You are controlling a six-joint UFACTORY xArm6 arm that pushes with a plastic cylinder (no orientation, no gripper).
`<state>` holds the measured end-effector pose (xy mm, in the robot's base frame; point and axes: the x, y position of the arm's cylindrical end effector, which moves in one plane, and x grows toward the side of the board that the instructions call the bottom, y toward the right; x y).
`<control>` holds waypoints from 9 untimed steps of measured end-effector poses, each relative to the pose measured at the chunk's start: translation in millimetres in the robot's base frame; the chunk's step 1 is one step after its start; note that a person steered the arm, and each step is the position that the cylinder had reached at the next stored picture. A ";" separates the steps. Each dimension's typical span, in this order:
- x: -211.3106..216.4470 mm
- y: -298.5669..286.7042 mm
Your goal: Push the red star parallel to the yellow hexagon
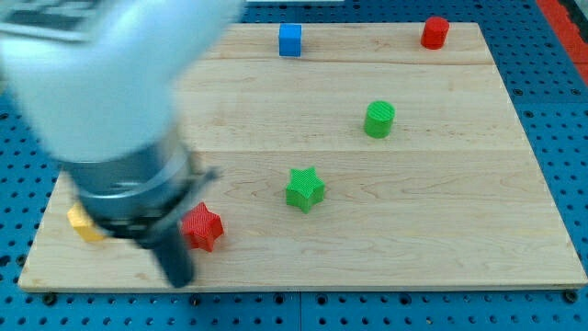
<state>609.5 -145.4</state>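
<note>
Resting at the view's bottom left, my tip [179, 276], a bare rod grasping nothing, sits just beside the red star [203, 226], with the yellow hexagon [84, 222] partly hidden further left.

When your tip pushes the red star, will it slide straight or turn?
The red star sits low and flat on the board, so it probably slides without tipping. Its points may make it rotate under an off-centre push. My tip is just beside it.
</note>
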 end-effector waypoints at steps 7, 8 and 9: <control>-5.8 164.4; -40.1 133.5; -57.7 119.4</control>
<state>551.8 -26.0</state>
